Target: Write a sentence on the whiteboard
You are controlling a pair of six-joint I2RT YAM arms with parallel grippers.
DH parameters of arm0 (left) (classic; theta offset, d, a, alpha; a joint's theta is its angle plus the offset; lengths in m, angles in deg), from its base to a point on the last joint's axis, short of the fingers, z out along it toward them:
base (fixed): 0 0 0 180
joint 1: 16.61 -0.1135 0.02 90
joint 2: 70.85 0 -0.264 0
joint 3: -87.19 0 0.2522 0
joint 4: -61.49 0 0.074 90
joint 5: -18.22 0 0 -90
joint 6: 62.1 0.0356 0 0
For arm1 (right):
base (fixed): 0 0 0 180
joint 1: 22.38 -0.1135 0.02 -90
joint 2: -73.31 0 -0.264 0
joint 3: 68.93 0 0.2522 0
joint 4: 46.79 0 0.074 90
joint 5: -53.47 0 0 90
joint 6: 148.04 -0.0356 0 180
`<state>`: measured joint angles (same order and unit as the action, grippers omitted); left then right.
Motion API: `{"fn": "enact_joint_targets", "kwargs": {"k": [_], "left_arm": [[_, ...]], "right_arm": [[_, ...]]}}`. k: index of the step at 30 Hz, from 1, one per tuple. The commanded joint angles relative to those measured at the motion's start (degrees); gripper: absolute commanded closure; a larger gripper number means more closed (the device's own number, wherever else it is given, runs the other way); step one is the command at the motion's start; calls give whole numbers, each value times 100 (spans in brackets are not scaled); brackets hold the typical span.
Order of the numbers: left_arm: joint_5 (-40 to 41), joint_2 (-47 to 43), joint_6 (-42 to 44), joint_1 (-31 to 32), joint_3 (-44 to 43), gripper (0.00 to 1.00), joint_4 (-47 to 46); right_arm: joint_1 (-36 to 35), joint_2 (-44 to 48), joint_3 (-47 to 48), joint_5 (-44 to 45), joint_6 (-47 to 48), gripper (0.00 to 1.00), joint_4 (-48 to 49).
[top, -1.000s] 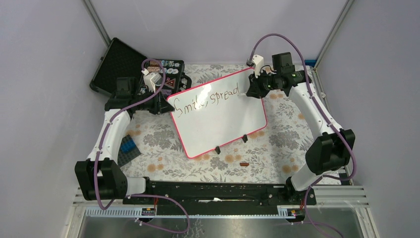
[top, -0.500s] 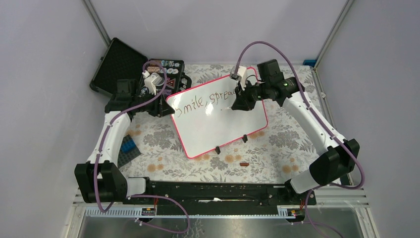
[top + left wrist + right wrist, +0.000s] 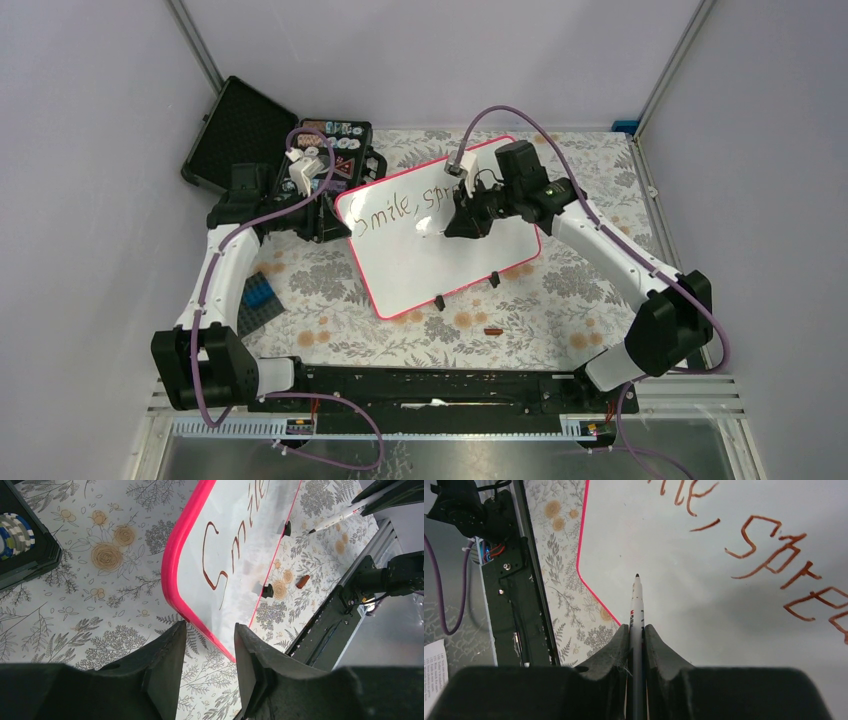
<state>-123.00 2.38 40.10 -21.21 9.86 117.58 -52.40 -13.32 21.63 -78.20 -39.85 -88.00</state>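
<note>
The whiteboard (image 3: 430, 262), white with a pink rim, lies tilted on the floral cloth, its two black clip feet on the near edge. The sentence (image 3: 392, 207) reads "Smile, spread" in brown strokes; the right arm covers the end of it in the top view. My right gripper (image 3: 637, 628) is shut on a white marker (image 3: 637, 597), whose tip hovers over bare board below the writing (image 3: 781, 562). My left gripper (image 3: 210, 628) stands open at the board's left corner, the pink rim (image 3: 176, 575) just beyond its fingertips and nothing between them.
An open black case (image 3: 240, 128) with poker chips (image 3: 336, 133) sits at the back left, right behind my left gripper (image 3: 335, 215). Dark and blue brick plates (image 3: 258, 298) lie left of the board. A small brown cap (image 3: 492, 330) lies near the black front rail (image 3: 430, 384).
My right gripper carried the marker left and nearer, from the end of "spread" to the bare area under the first line. My left gripper's jaws opened at the board's corner.
</note>
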Motion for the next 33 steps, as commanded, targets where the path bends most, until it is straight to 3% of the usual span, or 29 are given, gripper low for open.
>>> {"fn": "enact_joint_targets", "kwargs": {"k": [1,13,20,33], "left_arm": [[-318,-10,-34,-32,93,56,-360],[-385,-141,-244,-32,475,59,-814],[-464,-115,-284,-32,508,64,-874],[-729,9,-465,24,573,62,-1084]], "right_arm": [[-271,114,-95,21,-407,100,938],[-1405,-138,-173,1184,-477,100,1509],[-1966,-94,-697,2107,-576,100,2098],[-2248,78,-1165,2206,-697,100,2394]]}}
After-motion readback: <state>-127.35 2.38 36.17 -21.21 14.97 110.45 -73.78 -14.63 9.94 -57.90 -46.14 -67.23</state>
